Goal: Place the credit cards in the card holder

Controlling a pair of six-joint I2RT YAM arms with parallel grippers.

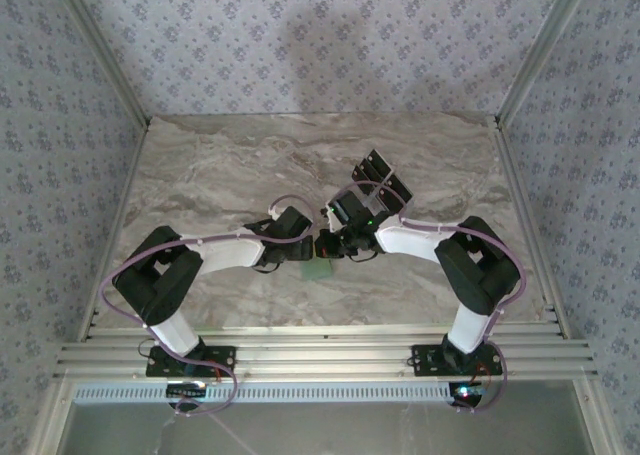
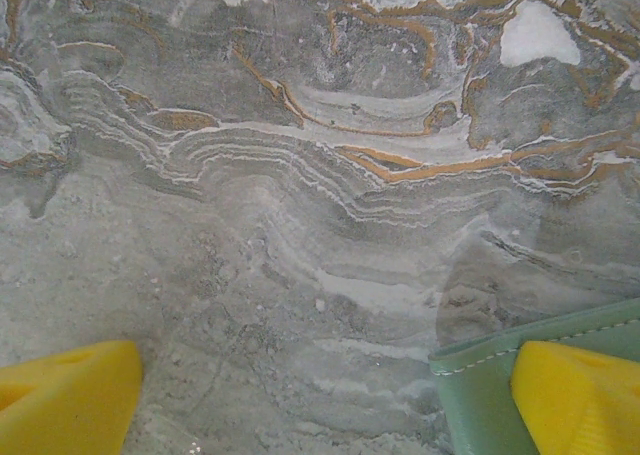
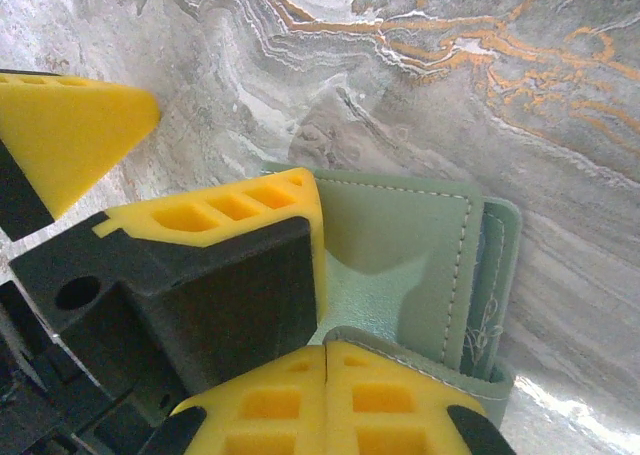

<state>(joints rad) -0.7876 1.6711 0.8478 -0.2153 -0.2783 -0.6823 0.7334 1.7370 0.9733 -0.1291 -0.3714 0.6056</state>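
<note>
Card holder lies on marble surface, near half; I see its cover partly lifted. Left fingers spread wide, one pad resting on its corner. Right fingers clenched pad to pad against the raised flap.

Pale-green, white-stitched card holder, flaps slightly apart, flat on the marble tabletop.

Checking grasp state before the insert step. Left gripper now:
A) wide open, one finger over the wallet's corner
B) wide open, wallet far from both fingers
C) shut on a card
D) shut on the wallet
A: in the left wrist view the left gripper has its fingers far apart with bare table between them, and the other finger overlaps a corner of the wallet.
</note>
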